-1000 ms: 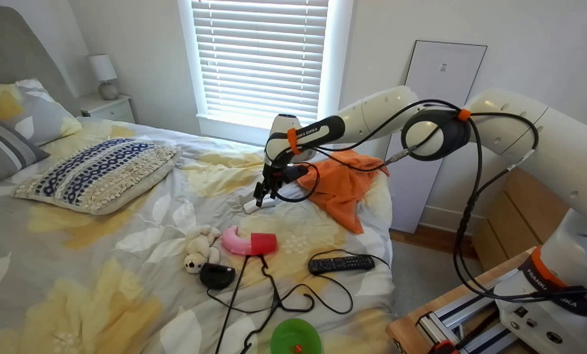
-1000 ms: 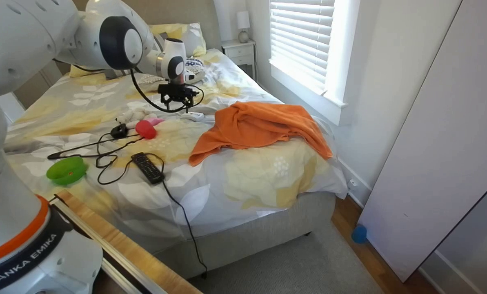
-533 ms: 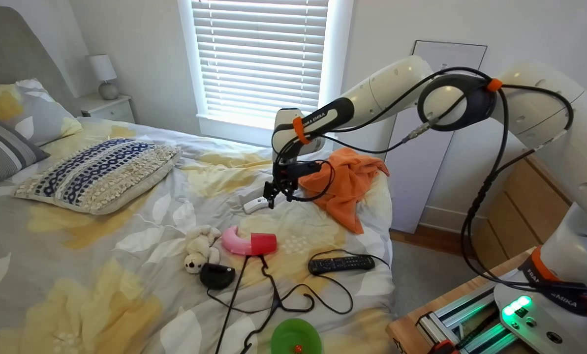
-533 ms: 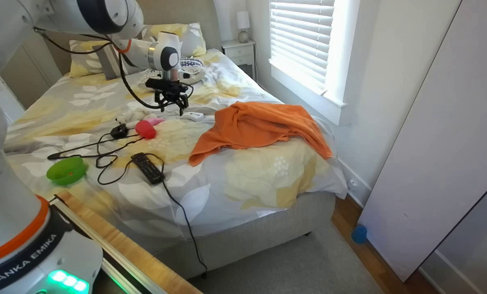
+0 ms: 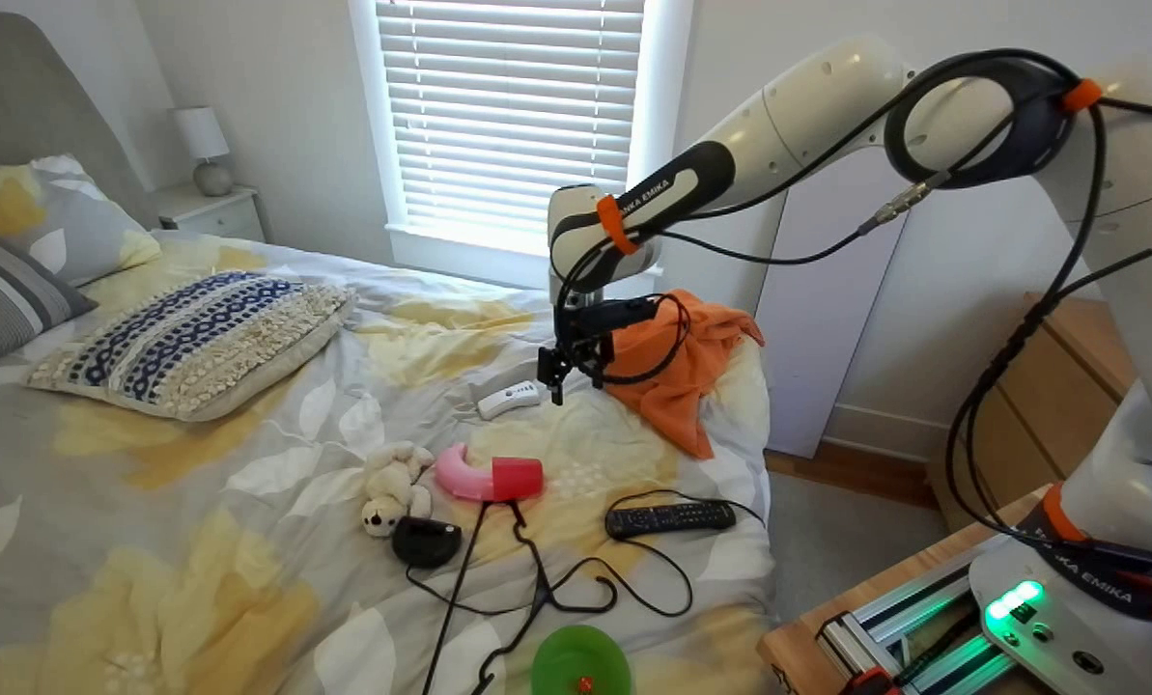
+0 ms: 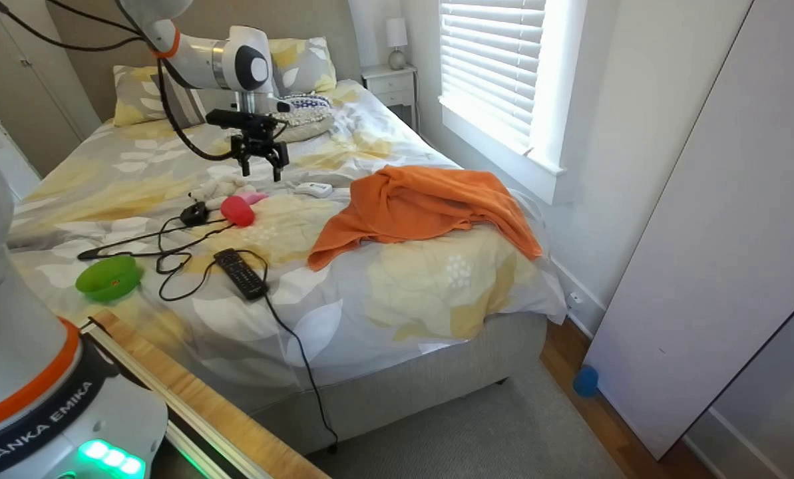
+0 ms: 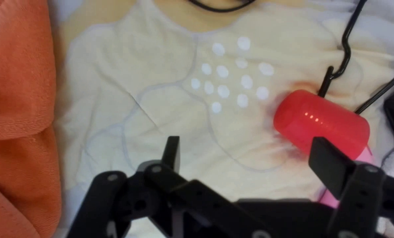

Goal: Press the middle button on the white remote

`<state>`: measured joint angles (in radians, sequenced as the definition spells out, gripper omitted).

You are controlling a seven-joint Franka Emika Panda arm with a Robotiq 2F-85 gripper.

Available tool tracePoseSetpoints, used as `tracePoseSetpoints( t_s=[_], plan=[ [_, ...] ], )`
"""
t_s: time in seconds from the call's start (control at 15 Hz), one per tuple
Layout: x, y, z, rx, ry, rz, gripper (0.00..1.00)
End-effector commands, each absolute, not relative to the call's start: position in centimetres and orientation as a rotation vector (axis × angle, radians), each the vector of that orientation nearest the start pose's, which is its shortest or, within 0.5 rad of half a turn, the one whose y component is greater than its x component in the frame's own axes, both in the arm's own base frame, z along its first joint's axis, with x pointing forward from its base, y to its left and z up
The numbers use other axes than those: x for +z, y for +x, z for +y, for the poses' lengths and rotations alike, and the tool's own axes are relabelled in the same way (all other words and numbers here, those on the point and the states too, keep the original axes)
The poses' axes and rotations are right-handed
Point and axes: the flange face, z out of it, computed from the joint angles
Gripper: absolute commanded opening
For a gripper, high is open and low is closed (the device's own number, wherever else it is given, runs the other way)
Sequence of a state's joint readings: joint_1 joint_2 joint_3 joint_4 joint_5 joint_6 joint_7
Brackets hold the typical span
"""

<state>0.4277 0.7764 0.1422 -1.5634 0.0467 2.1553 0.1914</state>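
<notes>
The white remote (image 5: 508, 399) lies flat on the bed, in front of the window, with small dark buttons on its upper face. It also shows in an exterior view (image 6: 314, 189), left of the orange cloth. It is out of the wrist view. My gripper (image 5: 576, 384) hangs above the bed beside the remote, on the side towards the robot base, apart from it. It points down, also in an exterior view (image 6: 261, 174). In the wrist view its fingers (image 7: 246, 142) are wide apart with only bedding and part of a red-pink object below.
The orange cloth (image 5: 682, 357) lies near the gripper. A red and pink object (image 5: 491, 477), a white plush toy (image 5: 397, 483), a black hanger (image 5: 540, 589), a black remote (image 5: 670, 518) with a cable and a green bowl (image 5: 580, 661) lie on the bed.
My gripper has moved away from the white remote, back towards the robot base and slightly up, uncovering the remote. Green lights have come on at the base. The remote has not moved.
</notes>
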Motion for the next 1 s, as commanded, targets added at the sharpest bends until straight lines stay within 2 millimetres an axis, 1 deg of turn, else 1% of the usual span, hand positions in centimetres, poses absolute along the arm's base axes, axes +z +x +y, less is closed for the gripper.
tracePoseSetpoints(
  t_s=[0.0,0.13,0.27,0.4,0.47,0.6,0.67,0.93],
  plan=[
    [20.9,54.5,35.9,0.312,-3.113,-0.440,1.00],
    [22.5,53.4,36.4,0.265,-3.169,-0.389,1.00],
    [24.2,52.1,36.5,0.201,-3.231,-0.317,1.00],
    [25.8,50.4,36.6,0.101,-3.311,-0.300,1.00],
    [24.5,52.9,37.2,0.170,-3.237,-0.333,1.00],
    [25.7,51.6,37.4,0.124,-3.276,-0.318,1.00],
    [26.0,51.2,37.3,0.117,-3.281,-0.317,1.00],
    [25.9,51.1,36.8,0.121,-3.292,-0.308,1.00]
  ],
)
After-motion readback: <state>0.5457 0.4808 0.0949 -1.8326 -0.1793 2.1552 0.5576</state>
